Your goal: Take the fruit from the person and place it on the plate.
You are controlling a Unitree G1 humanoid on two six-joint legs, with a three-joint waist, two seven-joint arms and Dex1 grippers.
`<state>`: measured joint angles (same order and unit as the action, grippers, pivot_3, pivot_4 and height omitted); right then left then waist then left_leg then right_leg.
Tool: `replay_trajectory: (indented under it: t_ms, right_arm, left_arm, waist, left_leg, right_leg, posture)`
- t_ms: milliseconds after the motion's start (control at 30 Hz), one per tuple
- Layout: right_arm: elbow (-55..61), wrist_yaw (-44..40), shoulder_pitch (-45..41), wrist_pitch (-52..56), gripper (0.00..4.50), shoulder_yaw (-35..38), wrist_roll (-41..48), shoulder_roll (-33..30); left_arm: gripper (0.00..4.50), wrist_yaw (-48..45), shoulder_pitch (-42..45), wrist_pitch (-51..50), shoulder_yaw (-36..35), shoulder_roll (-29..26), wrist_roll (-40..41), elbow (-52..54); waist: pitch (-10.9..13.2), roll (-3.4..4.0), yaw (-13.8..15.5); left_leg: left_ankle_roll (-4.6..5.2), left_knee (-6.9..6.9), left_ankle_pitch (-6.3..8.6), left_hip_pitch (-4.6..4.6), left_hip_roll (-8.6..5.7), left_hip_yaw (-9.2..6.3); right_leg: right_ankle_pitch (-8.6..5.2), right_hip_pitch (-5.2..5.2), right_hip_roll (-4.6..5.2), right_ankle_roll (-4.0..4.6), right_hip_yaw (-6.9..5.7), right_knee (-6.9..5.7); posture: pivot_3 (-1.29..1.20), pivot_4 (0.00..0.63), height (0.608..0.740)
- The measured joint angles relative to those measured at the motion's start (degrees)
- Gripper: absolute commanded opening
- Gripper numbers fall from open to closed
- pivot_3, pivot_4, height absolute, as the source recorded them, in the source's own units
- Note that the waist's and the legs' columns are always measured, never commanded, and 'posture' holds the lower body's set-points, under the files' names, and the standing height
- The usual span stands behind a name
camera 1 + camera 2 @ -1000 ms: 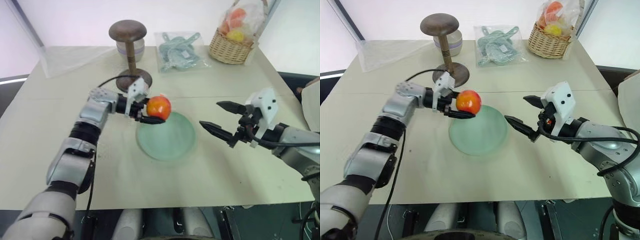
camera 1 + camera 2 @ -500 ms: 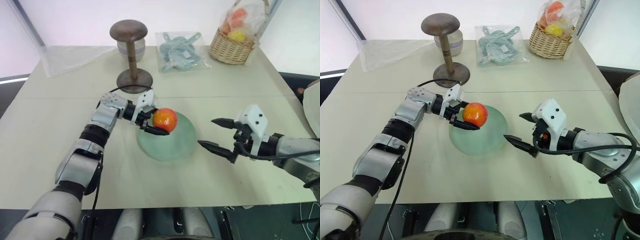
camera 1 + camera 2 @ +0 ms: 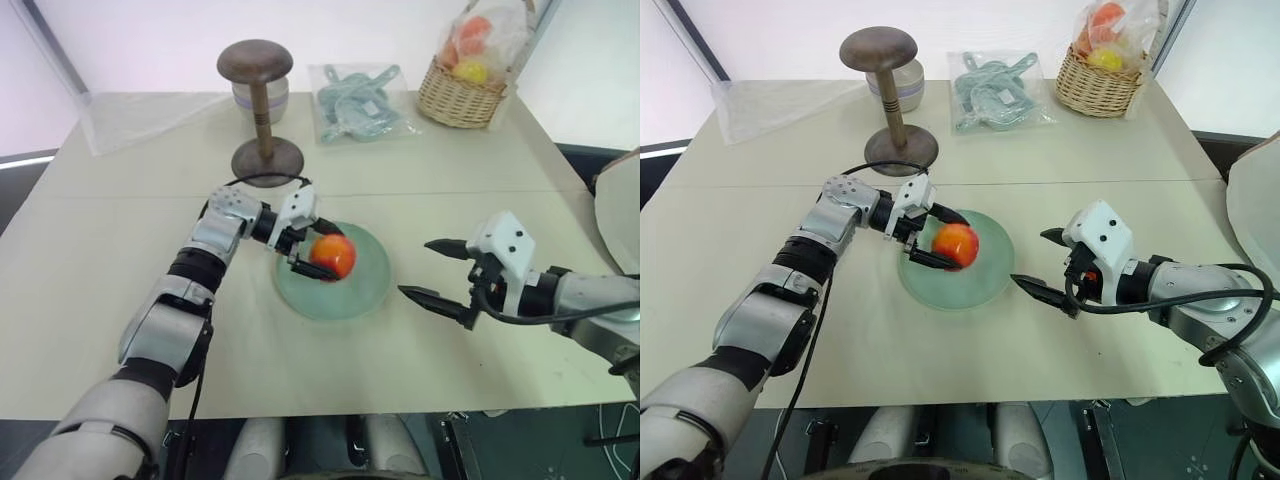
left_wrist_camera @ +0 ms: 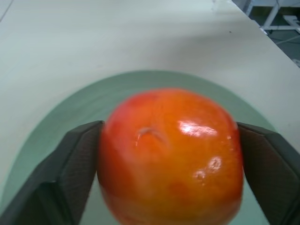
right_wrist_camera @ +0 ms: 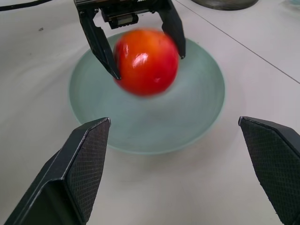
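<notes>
one round, glossy red-orange fruit (image 3: 333, 256) sits over the shallow pale mint-green plate (image 3: 370, 290), between the two black fingers (image 5: 98, 42) of the left gripper (image 3: 316, 250), which stand spread at its sides; whether they still touch it, or whether it rests on the plate, cannot be told. to the plate's right the right gripper (image 3: 434, 269) hangs well above the pale table (image 3: 300, 370), fingers wide apart and holding nothing. well behind the plate stand a brown wooden round-based stand (image 3: 262, 110), a clear bag of pale blue items (image 3: 362, 100) and a wicker basket of plastic-wrapped orange and yellow fruits (image 3: 467, 70).
</notes>
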<state>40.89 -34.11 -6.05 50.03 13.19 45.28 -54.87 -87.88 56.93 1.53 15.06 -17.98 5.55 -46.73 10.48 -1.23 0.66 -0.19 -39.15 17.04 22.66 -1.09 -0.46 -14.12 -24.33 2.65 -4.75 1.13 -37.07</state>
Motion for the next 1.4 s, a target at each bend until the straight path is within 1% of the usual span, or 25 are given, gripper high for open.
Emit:
replay_trajectory:
  t_ms: [167, 267, 433, 533, 633, 700, 833, 900, 1000, 1400]
  right_arm:
    - [0.58, 0.17, 0.16, 0.01, 4.5, 0.21, 0.03, 0.12]
    - [0.73, 0.26, 0.47, 0.17, 4.5, 0.44, 0.1, 0.13]
    - [1.24, 0.17, 0.98, 0.34, 4.5, 0.94, 0.58, 0.13]
    - [1.26, -0.04, 1.24, 0.33, 4.5, 1.06, 0.57, 0.12]
    - [1.24, -0.47, 1.43, 0.33, 4.5, 1.15, 0.53, 0.05]
    - [1.2, -1.13, 1.59, 0.32, 4.5, 1.29, 0.48, -0.23]
    - [1.13, -2.47, 3.03, 0.16, 4.5, 1.55, -0.29, -0.88]
    - [1.14, -2.88, 3.14, -0.06, 4.5, 1.62, -0.67, -0.9]
    - [1.16, -3.08, 3.68, -0.27, 4.5, 1.92, -0.84, -0.89]
    - [1.19, -3.85, 3.99, -0.27, 4.5, 3.47, -1.19, -0.89]
  left_arm:
    - [4.47, -0.75, 0.0, -0.14, -0.52, -0.56, 0.14, 0.96]
    - [4.47, -0.55, 0.03, -1.78, -2.45, -1.22, 1.57, 3.83]
    - [4.47, 3.82, 2.97, -9.52, -7.87, -1.9, 6.73, 10.26]
    - [4.47, 4.56, 4.34, -15.08, -9.85, -4.97, 9.42, 16.24]
    - [4.47, 3.01, 3.18, -18.71, -10.07, -10.35, 10.78, 22.25]
    - [4.47, 0.54, 0.03, -18.48, -9.69, -15.9, 10.69, 25.64]
    - [4.47, -2.59, -5.52, -15.24, -9.11, -23.0, 8.81, 26.85]
    - [4.47, -3.12, -8.04, -12.33, -9.1, -25.65, 7.96, 27.52]
    - [4.47, -2.48, -11.15, -10.71, -9.39, -28.34, 7.42, 28.3]
    - [4.47, 2.01, -14.26, -14.39, -12.03, -30.24, 9.71, 33.14]
  waist:
    - [0.0, 0.0, 0.0]
    - [0.0, 0.0, -0.01]
    - [0.0, 0.0, 0.0]
    - [0.0, 0.0, -0.26]
    - [0.0, 0.01, -0.82]
    - [-0.01, 0.02, -1.45]
    - [-0.01, 0.02, -1.31]
    - [0.0, 0.01, -1.14]
    - [0.0, 0.01, -1.05]
    - [0.0, 0.0, -1.27]
  left_leg:
    - [0.0, 0.0, 0.0, 0.01, 0.0, 0.0]
    - [0.0, 0.0, 0.0, 0.0, 0.01, -0.01]
    - [0.0, -0.01, 0.0, 0.02, 0.0, -0.03]
    - [0.0, 0.0, 0.0, 0.0, 0.01, -0.02]
    - [0.0, 0.02, 0.0, -0.04, 0.04, -0.02]
    - [-0.01, 0.02, 0.0, -0.09, 0.05, -0.02]
    - [-0.01, 0.01, 0.0, -0.11, 0.05, -0.02]
    - [-0.01, 0.0, 0.0, -0.09, 0.04, -0.02]
    - [-0.01, 0.0, 0.0, -0.06, 0.03, -0.02]
    - [-0.01, 0.0, 0.0, -0.05, 0.04, -0.02]
  right_leg:
    - [0.0, 0.0, 0.01, 0.0, 0.0, 0.0]
    - [0.0, 0.0, 0.03, 0.0, 0.01, 0.0]
    - [0.0, 0.0, 0.01, -0.01, 0.01, 0.0]
    - [0.0, 0.0, -0.01, -0.01, 0.01, 0.0]
    - [0.0, 0.0, -0.01, 0.0, 0.03, -0.03]
    - [-0.01, 0.0, 0.0, 0.0, 0.08, -0.08]
    - [-0.01, 0.01, 0.03, 0.01, 0.1, -0.11]
    - [-0.01, 0.02, 0.08, 0.01, 0.09, -0.06]
    - [-0.01, 0.03, 0.13, 0.01, 0.09, -0.03]
    - [-0.01, 0.02, 0.1, 0.0, 0.07, -0.05]
  posture:
    - [0.0, 0.15, 0.74]
    - [0.0, 0.15, 0.74]
    - [0.0, 0.15, 0.74]
    - [0.0, 0.15, 0.74]
    - [0.0, 0.15, 0.74]
    - [0.0, 0.15, 0.74]
    - [0.0, 0.15, 0.74]
    - [0.0, 0.15, 0.74]
    - [0.0, 0.15, 0.74]
    - [0.0, 0.15, 0.74]
